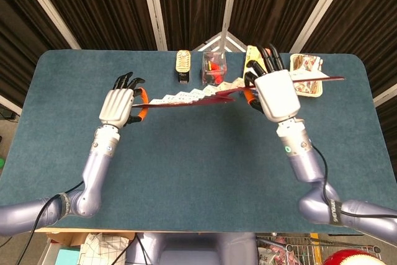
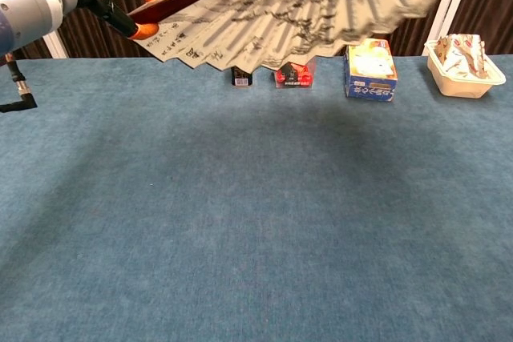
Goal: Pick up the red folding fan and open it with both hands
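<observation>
Both arms are clad in smooth, glossy lavender-grey shells with rounded elbow housings near the front edge of the surface (image 1: 198, 172). Each forearm ends in a silver ribbed wrist collar. The left robot hand (image 1: 118, 103) and the right robot hand (image 1: 276, 94) have flat, off-white backs with faint grooves, black fingers (image 1: 123, 80), and orange pads on the inner side. A thin black cable loops along each elbow, below dark bands ringing the joints. A small green light shows on the right forearm just below its wrist collar.
</observation>
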`<state>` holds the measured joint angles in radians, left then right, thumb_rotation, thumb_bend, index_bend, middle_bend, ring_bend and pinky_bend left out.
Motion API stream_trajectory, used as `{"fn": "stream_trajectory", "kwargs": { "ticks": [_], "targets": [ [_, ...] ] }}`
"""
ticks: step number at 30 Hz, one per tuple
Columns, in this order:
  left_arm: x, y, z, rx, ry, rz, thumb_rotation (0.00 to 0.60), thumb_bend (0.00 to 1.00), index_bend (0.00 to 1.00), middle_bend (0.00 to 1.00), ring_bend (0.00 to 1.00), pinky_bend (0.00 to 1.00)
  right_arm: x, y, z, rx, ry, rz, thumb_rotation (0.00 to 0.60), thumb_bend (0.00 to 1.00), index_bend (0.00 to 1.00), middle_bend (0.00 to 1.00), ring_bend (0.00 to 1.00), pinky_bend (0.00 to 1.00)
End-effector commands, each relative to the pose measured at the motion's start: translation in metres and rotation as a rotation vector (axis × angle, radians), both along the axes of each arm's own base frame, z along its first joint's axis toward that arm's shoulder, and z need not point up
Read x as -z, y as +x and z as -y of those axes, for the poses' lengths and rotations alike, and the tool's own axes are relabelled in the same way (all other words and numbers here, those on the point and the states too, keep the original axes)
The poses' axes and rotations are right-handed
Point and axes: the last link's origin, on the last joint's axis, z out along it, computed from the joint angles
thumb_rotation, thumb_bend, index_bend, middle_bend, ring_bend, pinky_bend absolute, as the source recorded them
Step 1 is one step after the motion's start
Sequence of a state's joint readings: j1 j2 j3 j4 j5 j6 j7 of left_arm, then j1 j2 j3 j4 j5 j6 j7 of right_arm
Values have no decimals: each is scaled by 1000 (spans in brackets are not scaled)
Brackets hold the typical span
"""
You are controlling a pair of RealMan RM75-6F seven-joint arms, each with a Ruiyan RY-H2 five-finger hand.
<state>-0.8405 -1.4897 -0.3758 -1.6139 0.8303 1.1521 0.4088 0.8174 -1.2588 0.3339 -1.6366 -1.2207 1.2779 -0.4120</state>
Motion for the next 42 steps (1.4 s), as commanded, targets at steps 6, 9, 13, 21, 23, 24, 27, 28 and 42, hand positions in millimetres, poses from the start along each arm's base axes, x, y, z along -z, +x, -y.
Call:
{"fn": "stream_trajectory", "kwargs": {
  "ticks": [6, 9, 13, 21, 23, 24, 27, 28, 42],
  "targets": [
    [-3, -5, 14, 12, -9, -10, 600, 558, 691, 188, 0, 51, -2, -29, -24, -11, 16, -42, 600, 479, 815, 360, 86, 61],
    [-3, -7, 20, 20, -16, -18, 600, 558, 691, 188, 0, 52, 0, -38, -33, -5, 25, -49, 600, 478, 818, 360, 86, 60],
    [-3, -8, 26, 37, -17, -30, 600, 558, 692, 188, 0, 52, 3, -47, -40, -3, 28, -78, 600, 479, 818, 360, 86, 61],
    [-5, -4, 34, 55, -17, -34, 600, 558, 692, 188, 0, 52, 8, -65, -51, -2, 35, -116, 600, 479, 818, 360, 87, 60],
    [-5, -3, 36, 58, -20, -37, 600, 558, 692, 188, 0, 52, 8, -68, -53, 2, 38, -114, 600, 478, 818, 360, 87, 61],
    [-5, -3, 37, 59, -20, -39, 600, 558, 692, 188, 0, 51, 9, -70, -54, 3, 41, -113, 600, 479, 819, 360, 87, 61],
    [-4, -2, 40, 62, -22, -43, 600, 558, 692, 189, 0, 52, 10, -74, -58, 5, 48, -112, 600, 479, 818, 360, 87, 60],
    [-3, -2, 41, 63, -24, -44, 600, 558, 692, 189, 0, 52, 11, -75, -59, 6, 51, -111, 600, 479, 818, 360, 87, 60],
    [8, -11, 61, 52, -66, -63, 600, 558, 693, 188, 0, 52, 21, -98, -82, -6, 87, -184, 600, 478, 818, 360, 87, 61]
  ]
}}
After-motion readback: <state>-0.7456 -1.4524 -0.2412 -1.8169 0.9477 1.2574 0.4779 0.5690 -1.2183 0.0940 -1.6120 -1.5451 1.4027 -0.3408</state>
